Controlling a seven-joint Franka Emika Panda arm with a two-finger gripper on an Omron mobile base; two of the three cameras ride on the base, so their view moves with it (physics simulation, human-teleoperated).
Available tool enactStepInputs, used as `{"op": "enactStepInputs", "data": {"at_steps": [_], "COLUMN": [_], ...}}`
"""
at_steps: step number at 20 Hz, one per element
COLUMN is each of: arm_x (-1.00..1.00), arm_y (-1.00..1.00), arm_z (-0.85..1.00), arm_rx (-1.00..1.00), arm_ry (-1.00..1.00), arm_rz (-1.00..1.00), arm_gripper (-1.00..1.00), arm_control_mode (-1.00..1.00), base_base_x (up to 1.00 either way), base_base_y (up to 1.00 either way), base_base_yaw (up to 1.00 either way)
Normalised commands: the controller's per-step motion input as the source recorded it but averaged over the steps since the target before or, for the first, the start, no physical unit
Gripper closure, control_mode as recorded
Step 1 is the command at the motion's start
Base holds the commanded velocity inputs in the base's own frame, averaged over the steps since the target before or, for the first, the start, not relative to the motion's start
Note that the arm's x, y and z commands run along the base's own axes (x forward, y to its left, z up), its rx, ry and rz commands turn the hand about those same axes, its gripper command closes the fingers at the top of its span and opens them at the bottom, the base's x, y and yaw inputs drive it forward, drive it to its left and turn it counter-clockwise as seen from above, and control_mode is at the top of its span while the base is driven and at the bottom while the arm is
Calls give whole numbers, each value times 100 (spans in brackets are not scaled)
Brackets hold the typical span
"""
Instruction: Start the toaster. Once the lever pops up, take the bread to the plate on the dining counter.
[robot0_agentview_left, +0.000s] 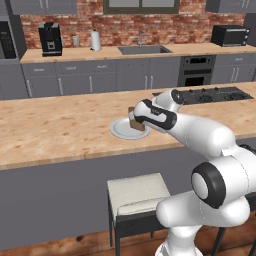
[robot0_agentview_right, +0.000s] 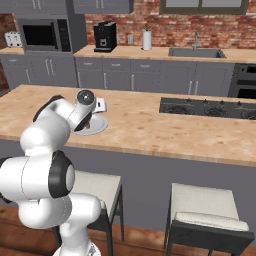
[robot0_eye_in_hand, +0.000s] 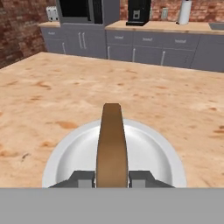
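My gripper (robot0_eye_in_hand: 112, 178) is shut on the bread (robot0_eye_in_hand: 112, 142), a brown slice seen edge-on and held upright between the two fingers (robot0_eye_in_hand: 83, 178). The slice hangs just over the middle of the round white-grey plate (robot0_eye_in_hand: 65, 153); whether it touches the plate I cannot tell. From the left base view the bread (robot0_agentview_left: 136, 123) and the gripper (robot0_agentview_left: 134, 121) are over the plate (robot0_agentview_left: 120, 131) on the wooden dining counter (robot0_agentview_left: 60, 130). My arm covers part of the plate (robot0_agentview_right: 101, 124) in the right base view. The toaster (robot0_eye_in_hand: 52, 13) stands far off on the back counter beside the microwave.
A black cooktop (robot0_agentview_left: 210, 95) is set into the dining counter to the right of the plate. Two stools (robot0_agentview_right: 205, 205) stand below the counter's near edge. On the back wall are a microwave (robot0_agentview_right: 42, 34), a coffee machine (robot0_agentview_left: 50, 39) and a sink (robot0_agentview_left: 142, 49).
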Motion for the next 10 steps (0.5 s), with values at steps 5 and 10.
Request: {"op": "enactStepInputs", "data": {"at_steps": [5,10], "arm_x": [0,0], "arm_y": [0,0], "arm_z": [0,0], "arm_rx": [0,0], "arm_ry": [0,0], "arm_rz": [0,0], "arm_gripper": [-100,-100], "arm_control_mode": [-100,-100], "base_base_x": [0,0], "base_base_y": [0,0], "base_base_yaw": [0,0]}}
